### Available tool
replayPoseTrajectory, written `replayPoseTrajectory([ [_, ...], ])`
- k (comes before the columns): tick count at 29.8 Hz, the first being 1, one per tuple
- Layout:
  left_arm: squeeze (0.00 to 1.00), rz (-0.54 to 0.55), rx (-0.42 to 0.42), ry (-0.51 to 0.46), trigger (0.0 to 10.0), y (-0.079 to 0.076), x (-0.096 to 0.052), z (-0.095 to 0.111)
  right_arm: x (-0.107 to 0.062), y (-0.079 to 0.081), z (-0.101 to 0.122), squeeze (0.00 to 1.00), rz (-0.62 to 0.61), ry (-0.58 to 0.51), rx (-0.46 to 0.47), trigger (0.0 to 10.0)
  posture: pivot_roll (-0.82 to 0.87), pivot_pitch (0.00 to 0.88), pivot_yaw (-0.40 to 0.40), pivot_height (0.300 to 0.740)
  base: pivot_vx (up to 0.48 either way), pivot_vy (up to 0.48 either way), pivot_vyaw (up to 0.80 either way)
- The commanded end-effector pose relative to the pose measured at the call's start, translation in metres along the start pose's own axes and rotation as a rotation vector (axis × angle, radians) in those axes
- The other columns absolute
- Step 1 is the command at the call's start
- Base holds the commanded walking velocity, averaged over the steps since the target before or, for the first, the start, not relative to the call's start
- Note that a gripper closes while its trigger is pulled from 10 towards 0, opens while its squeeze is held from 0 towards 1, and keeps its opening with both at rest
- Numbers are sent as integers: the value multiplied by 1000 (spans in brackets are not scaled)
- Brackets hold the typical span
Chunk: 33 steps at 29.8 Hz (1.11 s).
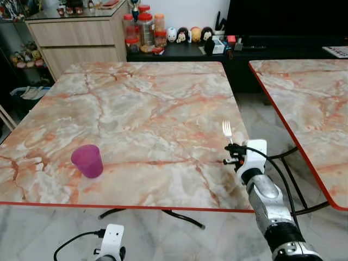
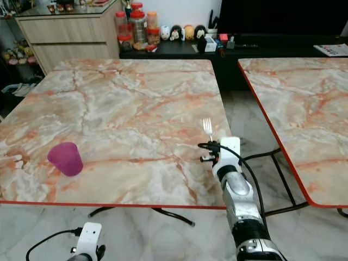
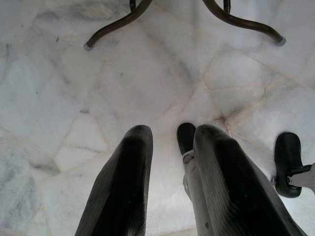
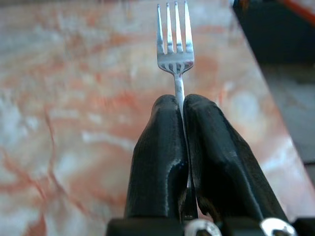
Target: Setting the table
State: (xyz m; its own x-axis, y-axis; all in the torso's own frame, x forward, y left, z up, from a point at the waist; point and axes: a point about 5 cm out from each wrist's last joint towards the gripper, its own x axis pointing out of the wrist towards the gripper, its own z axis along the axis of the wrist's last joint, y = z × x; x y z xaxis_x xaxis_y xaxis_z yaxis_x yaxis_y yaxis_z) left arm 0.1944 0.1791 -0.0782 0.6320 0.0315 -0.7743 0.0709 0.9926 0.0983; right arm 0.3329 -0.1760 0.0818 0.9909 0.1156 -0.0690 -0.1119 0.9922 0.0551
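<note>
Reaching over the near right part of the marble table, the right gripper is seen with its two black fingers pressed together on the handle of a silver fork; the fork is held about level, tines forward, above the tabletop close to its right edge; a purple cup is stood upright on the near left part of the same table, well apart from the fork; a second marble table with a red edge is placed to the right, a strip of pale floor being left between the two; the left gripper is hung low beside the near edge of the table, pointed down at the pale marble floor; its fingers are parted by a small gap and nothing is held between them; dark curved table legs are seen on the floor beyond it; at the far side a wooden cabinet is set on the left, and jars and small figurines are lined on a dark low unit.
</note>
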Motion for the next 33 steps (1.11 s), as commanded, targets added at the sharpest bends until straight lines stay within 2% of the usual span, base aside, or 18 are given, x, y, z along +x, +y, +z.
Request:
replayPoseTrajectory([
  [1, 0, 12, 22, 14, 10000, 1, 0, -2, -2, -3, 6, 0, -28, -53, 7, 10000, -28, 0, 16, 740, 0, 0, 0],
  [10, 0, 37, 30, -6, 10000, 3, 0, 0, -8, 5, 10, 0, -40, -144, -2, 10000, -30, 0, 12, 740, 0, 0, 0],
  [14, 0, 41, 30, -10, 10000, 3, 0, 1, -8, 7, 16, 0, -43, -188, -12, 10000, -30, 0, 11, 740, 0, -248, 0],
  [21, 0, 50, 26, -12, 10000, 3, 0, 0, -5, 9, 35, 0, -40, -266, -95, 10000, -30, 0, 9, 740, 0, -466, 0],
  [28, 0, 49, 26, -12, 10000, 3, 0, 0, -4, 11, 40, 0, -34, -287, -117, 10000, -33, 0, 9, 740, 0, -480, 0],
  [33, 0, 51, 24, -11, 10000, 3, -1, 0, -4, 10, 44, 0, -41, -311, -99, 10000, -32, 0, 9, 740, 0, -480, 0],
])
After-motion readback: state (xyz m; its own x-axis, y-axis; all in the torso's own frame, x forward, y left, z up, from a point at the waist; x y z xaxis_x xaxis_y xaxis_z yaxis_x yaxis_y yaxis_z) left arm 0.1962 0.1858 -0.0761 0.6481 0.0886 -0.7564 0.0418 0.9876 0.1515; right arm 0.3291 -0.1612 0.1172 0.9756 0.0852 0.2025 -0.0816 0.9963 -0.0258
